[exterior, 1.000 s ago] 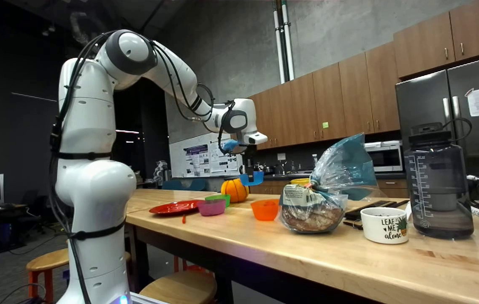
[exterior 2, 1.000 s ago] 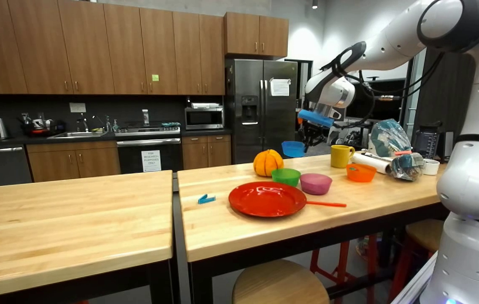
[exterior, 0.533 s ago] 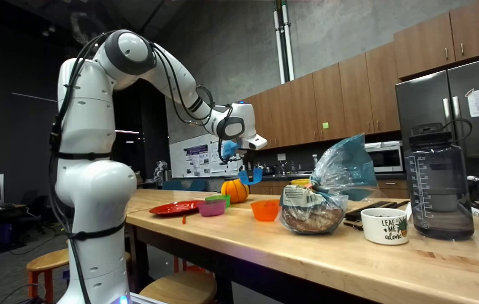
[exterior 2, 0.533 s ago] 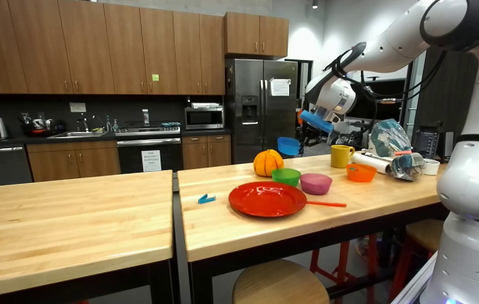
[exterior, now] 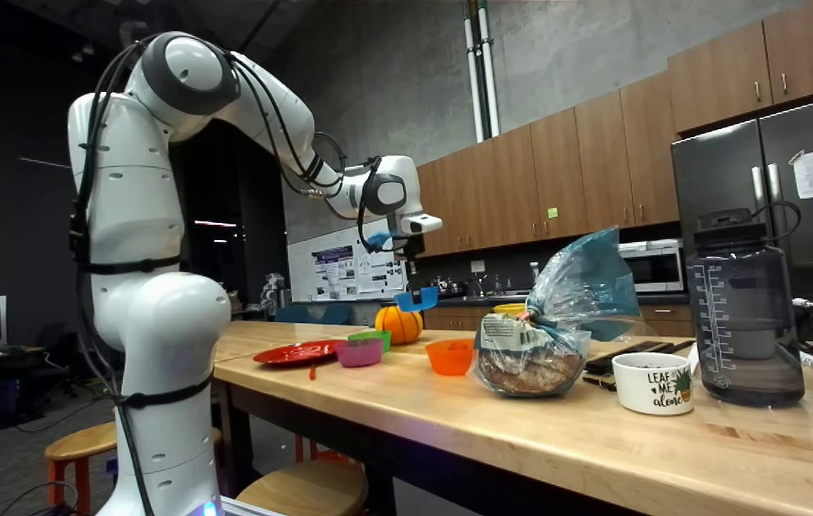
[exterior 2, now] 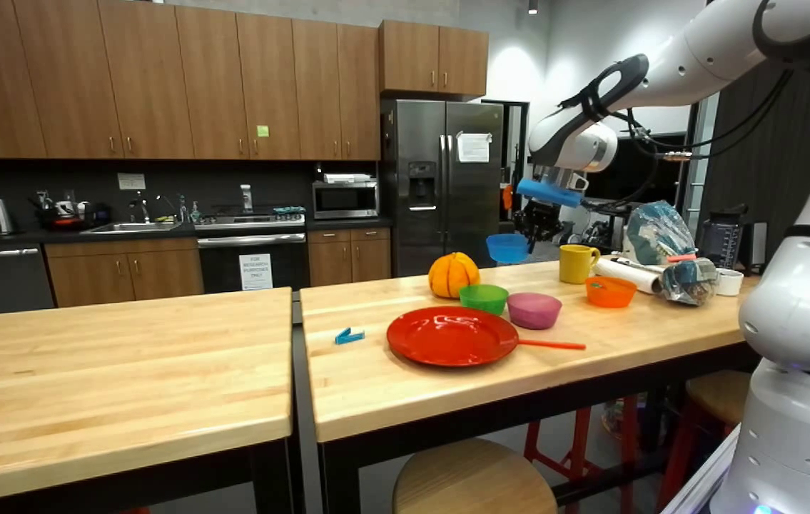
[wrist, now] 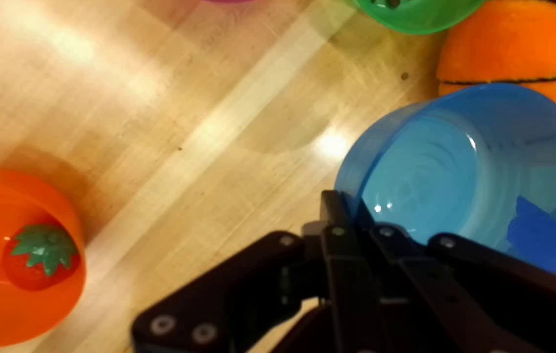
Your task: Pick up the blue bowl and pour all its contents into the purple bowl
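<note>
- One blue bowl (wrist: 434, 171) hangs in the air above the table (wrist: 238, 206), slightly tilted.
- The gripper (wrist: 348, 207) is closed on its rim, straddling the wall, so the bowl sticks out to one side.
- A dark blue patch (wrist: 540, 238) shows inside; I can't tell whether it is loose or stuck on.
- The coming move turns on this: the purple bowl (exterior 2: 534, 312) sits lower and off to the side, not underneath. The round bowl has no long axis; lowering it to the table and letting go comes next, I'd judge.
- Just beside the purple bowl stands the green bowl (exterior 2: 484, 300).
- Both exterior views show the purple bowl's body and the height above the table. The wrist view catches only a purple sliver, but looks into the blue bowl and the orange bowl (wrist: 28, 318), which holds something red with a leafy top (wrist: 42, 250).
</note>
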Action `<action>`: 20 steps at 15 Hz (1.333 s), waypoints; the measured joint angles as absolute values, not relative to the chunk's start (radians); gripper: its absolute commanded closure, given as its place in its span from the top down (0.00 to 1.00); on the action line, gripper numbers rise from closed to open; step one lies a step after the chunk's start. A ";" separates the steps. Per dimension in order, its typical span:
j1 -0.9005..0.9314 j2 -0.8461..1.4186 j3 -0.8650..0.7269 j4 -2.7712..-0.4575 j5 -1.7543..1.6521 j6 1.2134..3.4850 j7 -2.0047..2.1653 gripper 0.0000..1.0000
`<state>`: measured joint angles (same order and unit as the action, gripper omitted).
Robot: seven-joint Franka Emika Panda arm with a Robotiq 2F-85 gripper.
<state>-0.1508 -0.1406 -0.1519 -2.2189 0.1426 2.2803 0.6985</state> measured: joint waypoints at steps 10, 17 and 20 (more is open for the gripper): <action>-0.186 -0.137 -0.163 -2.320 0.184 2.284 0.741 0.01; -0.183 -0.135 -0.158 -2.371 0.248 2.332 0.741 0.01; -0.179 -0.133 -0.153 -2.389 0.274 2.364 0.742 0.01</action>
